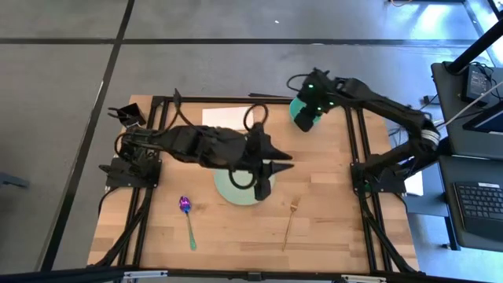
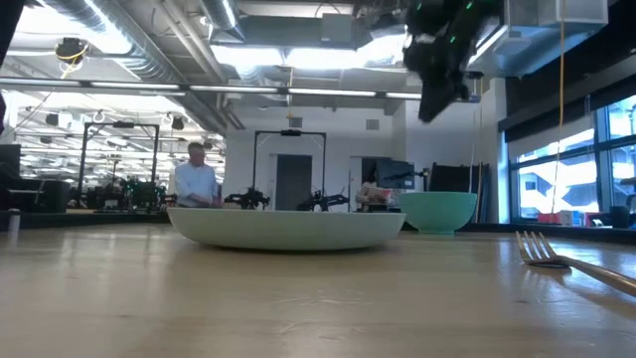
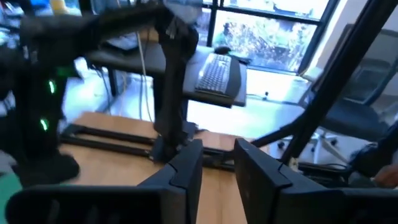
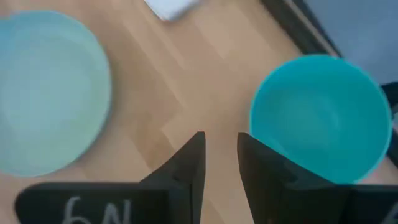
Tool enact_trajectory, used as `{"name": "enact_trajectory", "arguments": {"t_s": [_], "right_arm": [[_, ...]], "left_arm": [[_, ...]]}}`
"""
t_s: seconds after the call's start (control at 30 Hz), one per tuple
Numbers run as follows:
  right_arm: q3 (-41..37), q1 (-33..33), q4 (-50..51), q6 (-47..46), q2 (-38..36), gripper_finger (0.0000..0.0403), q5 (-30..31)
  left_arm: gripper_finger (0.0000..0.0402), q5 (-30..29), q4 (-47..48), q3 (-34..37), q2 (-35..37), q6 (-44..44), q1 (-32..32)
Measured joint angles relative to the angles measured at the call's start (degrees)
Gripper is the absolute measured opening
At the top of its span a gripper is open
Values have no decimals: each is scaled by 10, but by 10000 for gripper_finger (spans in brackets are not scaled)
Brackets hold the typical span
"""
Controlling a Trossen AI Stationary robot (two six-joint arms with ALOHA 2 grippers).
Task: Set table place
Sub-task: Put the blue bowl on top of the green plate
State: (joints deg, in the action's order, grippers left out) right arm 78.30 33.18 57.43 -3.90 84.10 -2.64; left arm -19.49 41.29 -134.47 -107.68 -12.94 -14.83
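The pale green plate point(image 1: 236, 191) rests flat on the wood table point(image 1: 330, 228) near its middle; it also shows in the low view point(image 2: 288, 227). The teal bowl point(image 1: 300, 116) stands at the far right and shows in the right wrist view point(image 4: 320, 118). The spoon point(image 1: 188, 220) lies near left of the plate, the gold fork point(image 1: 290, 222) near right. My left gripper point(image 1: 284, 167) hangs part open and empty over the plate's right edge. My right gripper point(image 4: 221, 158) hangs part open and empty well above the table, just beside the bowl.
A white sheet point(image 1: 228, 116) lies at the table's far edge. Black frame rails point(image 1: 357, 149) run along both sides of the table. A desk with a keyboard point(image 1: 479, 204) stands to the right. A person point(image 2: 196, 179) stands in the room far behind the table.
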Motion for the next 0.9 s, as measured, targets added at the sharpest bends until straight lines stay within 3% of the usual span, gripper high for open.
{"name": "enact_trajectory", "arguments": {"t_s": [0.3, 0.8, 0.9], "right_arm": [[0, 20, -8, -38, 104, 94, 103], [0, 33, -21, -63, 172, 94, 100], [0, 34, -24, -62, 172, 94, 73]], "left_arm": [[70, -9, 8, -5, 9, 28, 12], [96, -10, 7, -5, 9, 46, 12], [99, -10, 7, -5, 9, 46, 12]]}}
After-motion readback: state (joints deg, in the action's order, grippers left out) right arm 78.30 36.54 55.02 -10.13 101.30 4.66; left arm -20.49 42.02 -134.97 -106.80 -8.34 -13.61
